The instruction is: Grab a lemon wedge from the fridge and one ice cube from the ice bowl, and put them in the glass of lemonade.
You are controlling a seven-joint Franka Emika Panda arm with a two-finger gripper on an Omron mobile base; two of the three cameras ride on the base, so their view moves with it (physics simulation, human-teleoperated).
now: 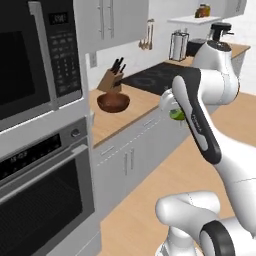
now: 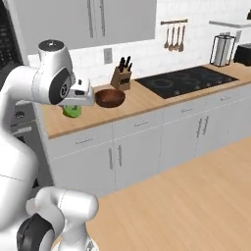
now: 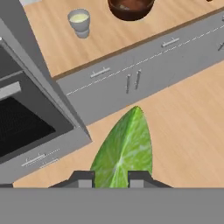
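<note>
My gripper is shut on the lemon wedge, a yellow-green wedge pointing away from the hand. It hangs over the floor in front of the counter's edge, as the gripper and the wedge show. The glass of lemonade stands on the wooden counter near the oven wall, some way ahead of the hand. The dark reddish-brown ice bowl sits to the glass's right. The fridge is out of view.
A tan knife block stands behind the bowl, and a black cooktop lies farther right. The black oven and the microwave rise at the left. Grey drawers front the counter above a wooden floor.
</note>
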